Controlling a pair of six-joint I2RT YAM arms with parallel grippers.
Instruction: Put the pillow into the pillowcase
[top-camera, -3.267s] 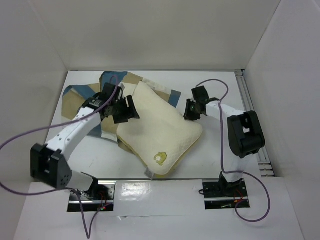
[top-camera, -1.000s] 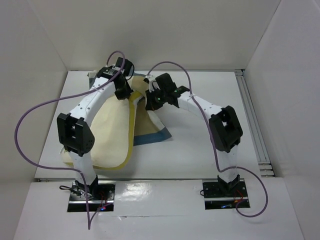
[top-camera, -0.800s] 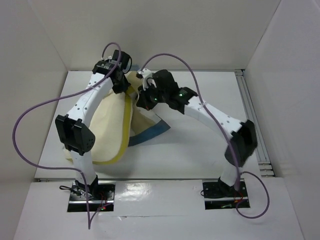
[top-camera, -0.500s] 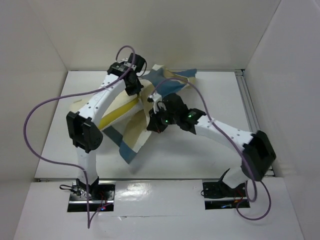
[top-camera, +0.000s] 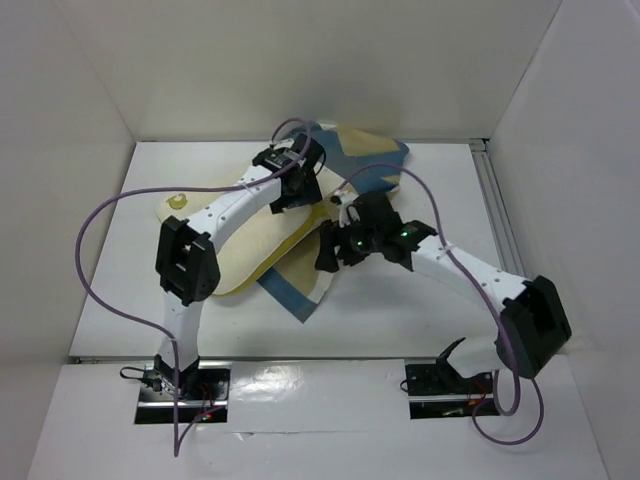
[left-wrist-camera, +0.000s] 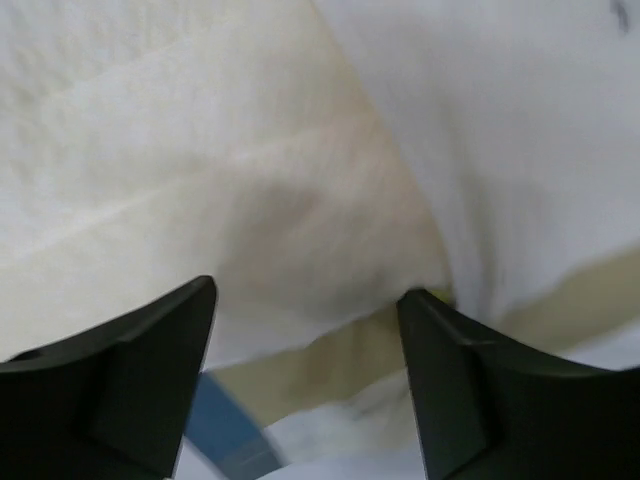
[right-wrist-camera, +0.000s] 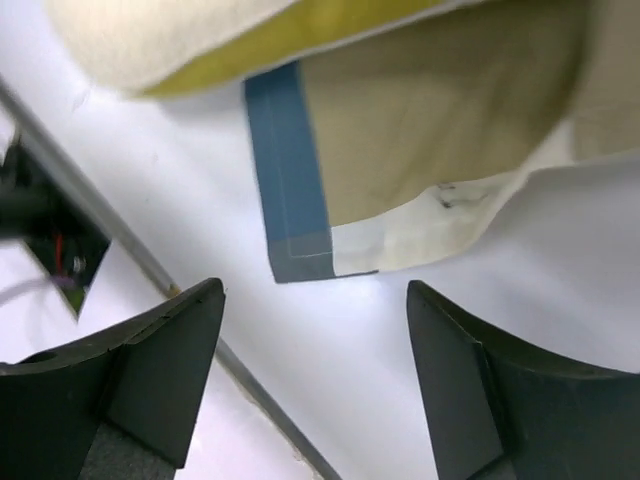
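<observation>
My left hand (left-wrist-camera: 305, 292) is open over the pillow (left-wrist-camera: 200, 150), right hand (right-wrist-camera: 315, 290) open over the pillowcase (right-wrist-camera: 420, 140). I can't read the logo (top-camera: 178, 201).

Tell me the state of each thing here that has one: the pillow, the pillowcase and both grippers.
pillow: lying on the table, mostly bare, not fully inside the case.
pillowcase: rumpled, bunched at the pillow's far end, one corner sticking out beneath it.
left gripper: open, holding nothing, over the pillow.
right gripper: open, holding nothing, above the pillowcase corner.
</observation>
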